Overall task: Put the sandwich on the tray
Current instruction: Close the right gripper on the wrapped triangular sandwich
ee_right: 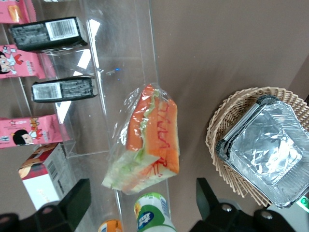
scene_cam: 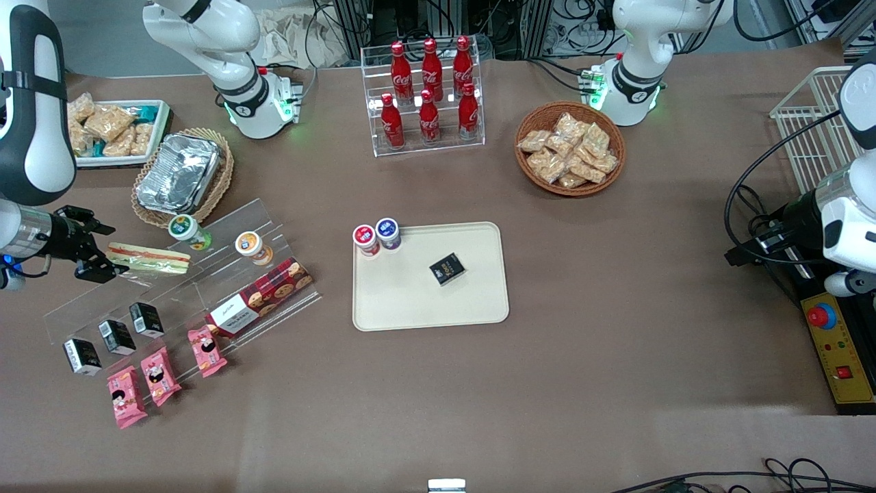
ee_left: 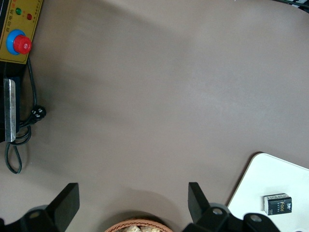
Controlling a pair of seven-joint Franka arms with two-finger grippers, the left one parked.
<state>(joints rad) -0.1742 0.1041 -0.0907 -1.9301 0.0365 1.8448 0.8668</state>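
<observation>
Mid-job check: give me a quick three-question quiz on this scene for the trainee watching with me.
1. True or false: the sandwich already lies on the tray.
2. What lies near the tray's middle? A: a black box. B: a banana. C: a spoon.
3. Fill in: the right arm's hand, at the sandwich's end over the clear stand, is ____ (open or shut).
Key: 1 false; 2 A; 3 open.
</observation>
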